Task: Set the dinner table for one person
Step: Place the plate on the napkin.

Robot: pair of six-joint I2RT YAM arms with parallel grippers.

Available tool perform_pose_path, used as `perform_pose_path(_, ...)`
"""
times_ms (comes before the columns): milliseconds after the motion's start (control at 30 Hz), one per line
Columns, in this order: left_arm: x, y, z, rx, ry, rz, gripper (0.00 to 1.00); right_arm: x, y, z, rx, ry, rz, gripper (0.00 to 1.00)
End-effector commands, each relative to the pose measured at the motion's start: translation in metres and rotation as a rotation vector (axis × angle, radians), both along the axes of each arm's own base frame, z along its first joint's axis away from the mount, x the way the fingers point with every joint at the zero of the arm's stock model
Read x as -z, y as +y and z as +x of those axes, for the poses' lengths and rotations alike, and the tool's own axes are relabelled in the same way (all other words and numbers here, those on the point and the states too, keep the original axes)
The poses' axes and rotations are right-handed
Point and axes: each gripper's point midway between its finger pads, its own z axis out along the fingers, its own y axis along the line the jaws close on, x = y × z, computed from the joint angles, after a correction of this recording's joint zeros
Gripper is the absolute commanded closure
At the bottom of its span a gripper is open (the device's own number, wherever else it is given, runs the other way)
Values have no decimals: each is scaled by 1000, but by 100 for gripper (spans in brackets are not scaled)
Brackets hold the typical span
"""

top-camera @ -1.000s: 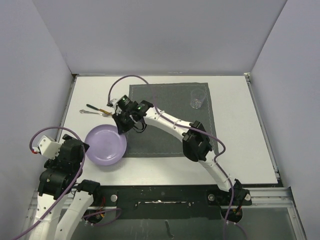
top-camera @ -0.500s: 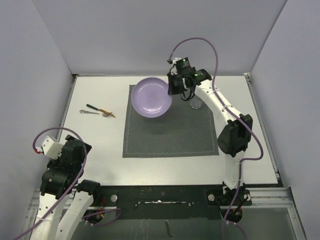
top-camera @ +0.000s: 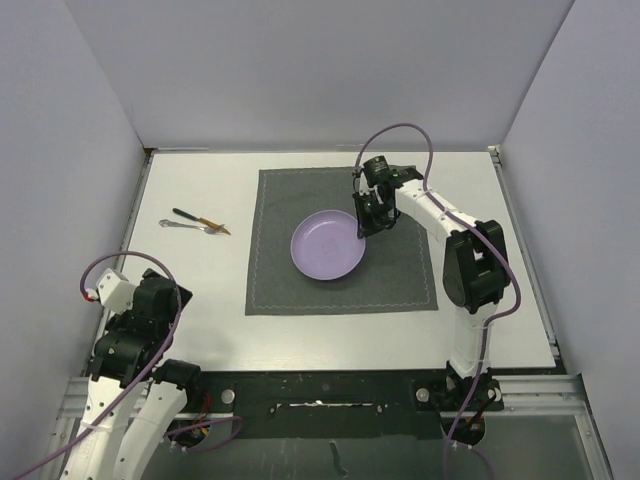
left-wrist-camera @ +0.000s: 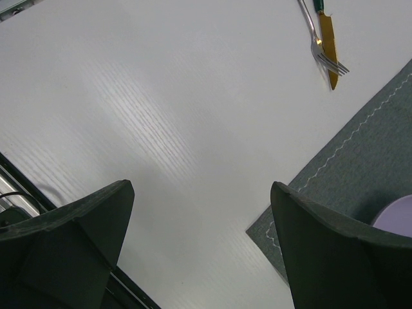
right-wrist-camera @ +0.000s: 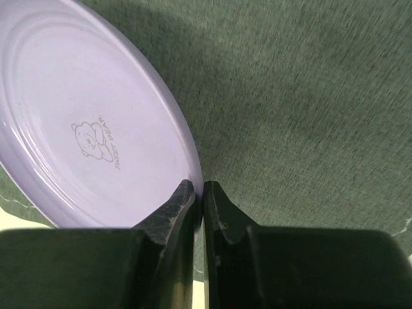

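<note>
Round glossy plate [top-camera: 327,247] now over woven placemat [top-camera: 290,290].

Faint print on the lilac plate [right-wrist-camera: 90,103]: a little bear outline, with lettering beside it too blurred to read.

1. The dinner table [top-camera: 200,290], a white, smooth, rectangular top, is being shown from above, with bare surface being left on its left, right and near sides.
2. A dark grey cloth placemat [top-camera: 280,285], edged with pale stitching, is being carried flat on the middle of the top, its sides being kept parallel to the table's edges.
3. A silver fork [top-camera: 178,225] and a knife [top-camera: 192,216] with a dark green handle and a golden blade are being carried on the bare top left of the placemat, apart from it, the fork's tines being laid against the blade.
</note>
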Motion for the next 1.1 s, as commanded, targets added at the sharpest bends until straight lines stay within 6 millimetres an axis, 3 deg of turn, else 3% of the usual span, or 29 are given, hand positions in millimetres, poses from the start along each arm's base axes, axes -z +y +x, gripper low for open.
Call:
perform_pose_path(0, -10, -3, 11, 1, -51, -13, 13, -36, -3, 7, 9, -106, 120, 100)
perform_pose_path(167, -8, -4, 12, 5, -59, -20, 13, -23, -23, 4, 48, -77, 159, 100)
perform_pose_path(333, -7, -6, 14, 9, -50, -22, 13, -19, -30, 5, 65, -72, 188, 100)
perform_pose_path(1067, -8, -5, 13, 12, -42, -14, 13, 11, -24, 6, 81, -32, 253, 100)
